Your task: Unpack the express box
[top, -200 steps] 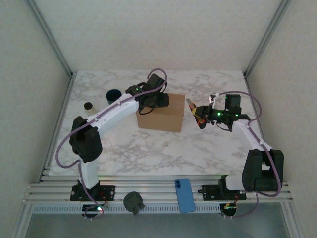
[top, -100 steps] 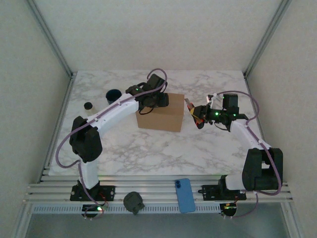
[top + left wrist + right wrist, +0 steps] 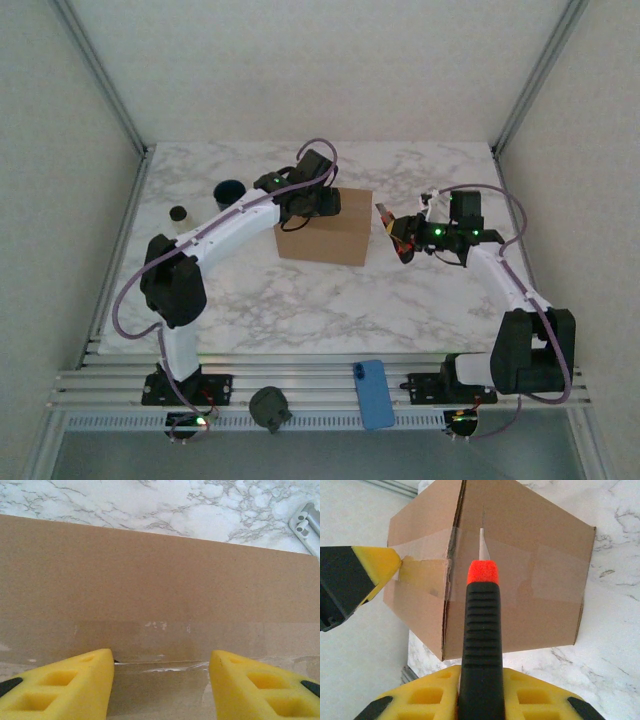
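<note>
The express box (image 3: 325,240), a plain brown carton with clear tape along its seams, stands mid-table. My left gripper (image 3: 308,204) rests over its top at the far left corner. In the left wrist view the left gripper (image 3: 161,661) is open, its yellow fingers (image 3: 75,685) apart over the taped seam of the box (image 3: 160,575). My right gripper (image 3: 408,238) hovers just right of the box, shut on a utility knife (image 3: 481,640) with a black ribbed handle and orange collar. The white blade (image 3: 483,547) points at the box (image 3: 540,585), near its taped side.
A dark blue mug (image 3: 229,189) and a small capped jar (image 3: 179,214) stand at the table's left. A blue phone (image 3: 374,394) and a dark round object (image 3: 269,406) lie on the front rails. Bare marble lies in front of the box.
The right arm swung the knife slightly toward the box, then eased back a little. The left arm and the box have not moved.
</note>
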Action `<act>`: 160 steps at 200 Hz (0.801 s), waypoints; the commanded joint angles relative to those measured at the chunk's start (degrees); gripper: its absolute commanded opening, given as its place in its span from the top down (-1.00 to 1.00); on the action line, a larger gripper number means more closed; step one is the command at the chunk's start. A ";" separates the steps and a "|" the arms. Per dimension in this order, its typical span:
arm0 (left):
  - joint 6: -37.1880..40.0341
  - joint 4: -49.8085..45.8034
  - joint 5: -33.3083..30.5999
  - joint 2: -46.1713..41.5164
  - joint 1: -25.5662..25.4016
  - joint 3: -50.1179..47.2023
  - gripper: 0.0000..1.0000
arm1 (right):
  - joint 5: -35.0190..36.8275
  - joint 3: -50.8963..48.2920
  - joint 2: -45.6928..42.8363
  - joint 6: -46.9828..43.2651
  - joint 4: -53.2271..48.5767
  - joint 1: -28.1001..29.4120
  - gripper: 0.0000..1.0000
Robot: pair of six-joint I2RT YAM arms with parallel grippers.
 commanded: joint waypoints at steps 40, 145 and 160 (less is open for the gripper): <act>-0.73 -2.57 -0.18 0.54 -0.51 -1.45 -0.05 | -2.62 1.60 -1.70 -0.26 2.44 0.24 1.00; -0.64 -2.50 -0.08 0.72 -0.50 -1.33 -0.05 | -4.65 1.40 -0.18 0.33 3.83 0.33 1.00; -0.65 -2.43 -0.08 0.72 -0.50 -1.33 -0.05 | -4.43 1.19 0.06 0.29 3.80 0.31 1.00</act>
